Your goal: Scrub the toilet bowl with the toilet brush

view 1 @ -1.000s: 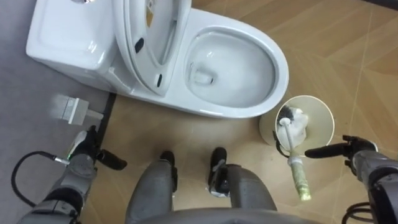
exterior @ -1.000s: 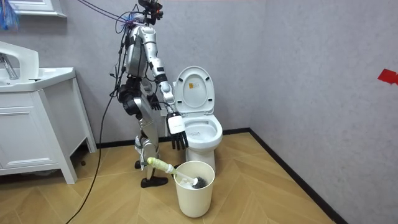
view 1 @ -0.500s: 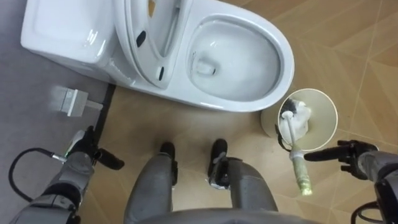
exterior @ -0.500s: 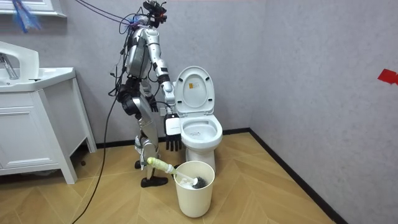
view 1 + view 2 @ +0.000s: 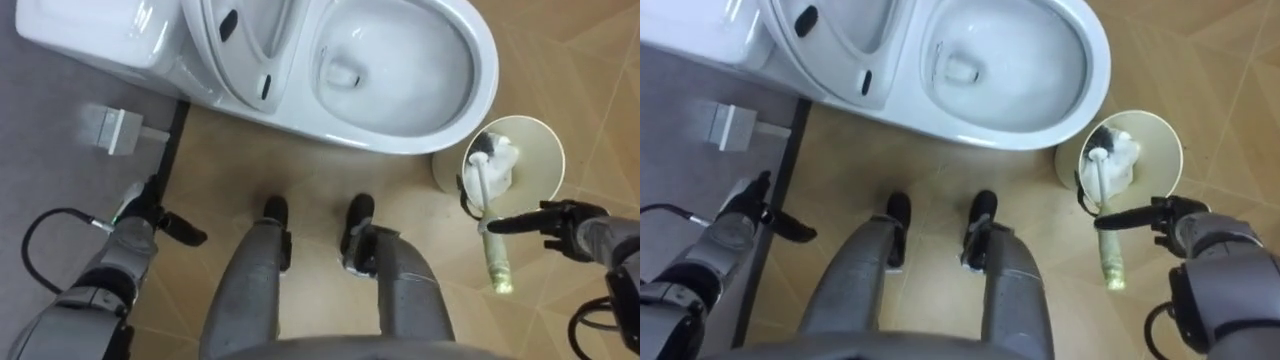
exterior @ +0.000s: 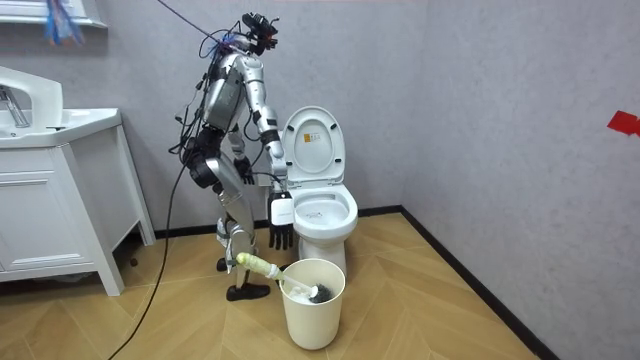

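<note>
— Entry one: right hand?
— Right hand (image 5: 562, 230): low at the robot's right side. Its fingers are straight and point at the brush handle. One fingertip reaches the handle or lies just beside it; contact is not certain. Nothing is gripped.
— Entry two: brush?
— Brush (image 5: 486, 195): head down in the round bin (image 5: 548, 150). The handle leans out over the rim toward the hand, with its yellowish grip end above the wooden floor (image 5: 300, 185).
— Bin's place?
— On the floor, just beside the front of the toilet (image 5: 478, 95). The seat and lid are up and the bowl is bare.
— Entry three: left hand?
— Left hand (image 5: 150, 222): low at the robot's left side, fingers loose, empty and idle.
— Step in hand?
— Judged: reaching for the brush. Brushing is not begun.
— Next move calls for?
— Fingers and thumb curl round the handle. Then a lift clear of the rim and a swing left over the bowl, without tipping the bin.
</note>
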{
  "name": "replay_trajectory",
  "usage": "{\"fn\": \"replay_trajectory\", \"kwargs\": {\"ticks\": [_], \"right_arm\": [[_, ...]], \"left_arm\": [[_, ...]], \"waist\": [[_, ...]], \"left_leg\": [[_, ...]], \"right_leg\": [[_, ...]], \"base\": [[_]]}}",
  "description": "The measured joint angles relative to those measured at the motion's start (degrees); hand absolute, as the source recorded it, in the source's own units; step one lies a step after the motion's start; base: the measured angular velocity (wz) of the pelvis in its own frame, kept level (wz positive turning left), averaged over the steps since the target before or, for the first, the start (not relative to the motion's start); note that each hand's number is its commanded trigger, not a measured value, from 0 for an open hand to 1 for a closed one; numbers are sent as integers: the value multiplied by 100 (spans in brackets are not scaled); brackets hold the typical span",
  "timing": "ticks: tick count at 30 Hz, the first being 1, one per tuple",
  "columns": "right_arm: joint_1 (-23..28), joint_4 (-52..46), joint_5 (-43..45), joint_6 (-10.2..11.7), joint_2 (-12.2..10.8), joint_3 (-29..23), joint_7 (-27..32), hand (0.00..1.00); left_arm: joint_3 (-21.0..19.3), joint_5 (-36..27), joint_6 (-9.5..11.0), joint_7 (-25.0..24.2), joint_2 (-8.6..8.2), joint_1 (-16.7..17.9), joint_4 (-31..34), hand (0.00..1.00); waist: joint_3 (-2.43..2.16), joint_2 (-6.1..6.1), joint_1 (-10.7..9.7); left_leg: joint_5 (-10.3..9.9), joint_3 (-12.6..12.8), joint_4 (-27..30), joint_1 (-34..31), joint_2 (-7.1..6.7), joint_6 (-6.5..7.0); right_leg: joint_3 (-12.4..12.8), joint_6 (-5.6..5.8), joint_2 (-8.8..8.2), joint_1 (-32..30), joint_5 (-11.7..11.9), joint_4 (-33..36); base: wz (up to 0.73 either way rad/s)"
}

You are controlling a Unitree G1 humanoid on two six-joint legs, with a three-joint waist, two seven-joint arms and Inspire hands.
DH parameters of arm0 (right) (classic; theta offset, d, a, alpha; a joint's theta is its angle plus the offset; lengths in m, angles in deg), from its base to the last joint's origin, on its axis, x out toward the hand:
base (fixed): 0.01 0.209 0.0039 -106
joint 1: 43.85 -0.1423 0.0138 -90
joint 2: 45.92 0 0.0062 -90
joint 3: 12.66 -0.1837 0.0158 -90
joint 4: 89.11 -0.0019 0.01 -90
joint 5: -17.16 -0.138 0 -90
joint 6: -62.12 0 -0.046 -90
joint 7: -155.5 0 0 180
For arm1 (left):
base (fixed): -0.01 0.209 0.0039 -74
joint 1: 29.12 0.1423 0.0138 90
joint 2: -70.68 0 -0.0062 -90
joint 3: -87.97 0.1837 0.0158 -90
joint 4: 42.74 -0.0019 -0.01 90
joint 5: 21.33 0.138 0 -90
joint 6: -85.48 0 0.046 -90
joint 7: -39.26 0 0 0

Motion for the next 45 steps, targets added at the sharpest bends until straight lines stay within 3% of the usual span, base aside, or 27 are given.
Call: {"fn": "replay_trajectory", "kwargs": {"ticks": [7, 16, 22, 30, 41, 45], "right_arm": [[-27, -4, -1, -13, 174, 349, -128, 0], [-146, -5, 22, -78, 226, 358, -279, 0], [-106, -4, 21, -144, 232, 584, -538, 0], [-104, -6, 20, -155, 232, 694, -722, 0], [-110, -12, 22, -197, 207, 986, -695, 0], [-104, -10, -6, -199, 194, 1022, -572, 0]], "left_arm": [[9, -16, -70, 0, 113, -134, 78, 0], [2, -14, -129, 30, 122, -368, 179, 0], [37, -13, -217, 34, 113, -518, 192, 0], [47, -14, -242, 158, 108, -531, 232, 0], [534, -369, -222, 307, 104, -515, 424, 0], [737, -527, -208, 375, 104, -510, 442, 0]], "waist": [[13, 25, 15], [33, 59, 35], [33, 58, 10], [32, 61, 30], [31, 81, 151], [40, 125, 142]], "left_leg": [[2, -80, 260, -463, -30, 4], [23, -157, 574, -960, -128, 21], [20, -236, 698, -1046, -226, 17], [17, -238, 755, -1080, -227, 15], [-30, -285, 980, -1286, -227, 3], [-31, -275, 1011, -1371, -285, 8]], "right_leg": [[-153, -35, -87, -391, -23, 235], [-205, -73, -215, -873, -122, 626], [-317, -89, -370, -963, -289, 880], [-316, -97, -375, -994, -305, 940], [-328, -107, -367, -1152, -314, 1058], [-338, -113, -464, -1277, -353, 1226]], "base": [[7], [7], [15], [1], [-1], [7]]}}
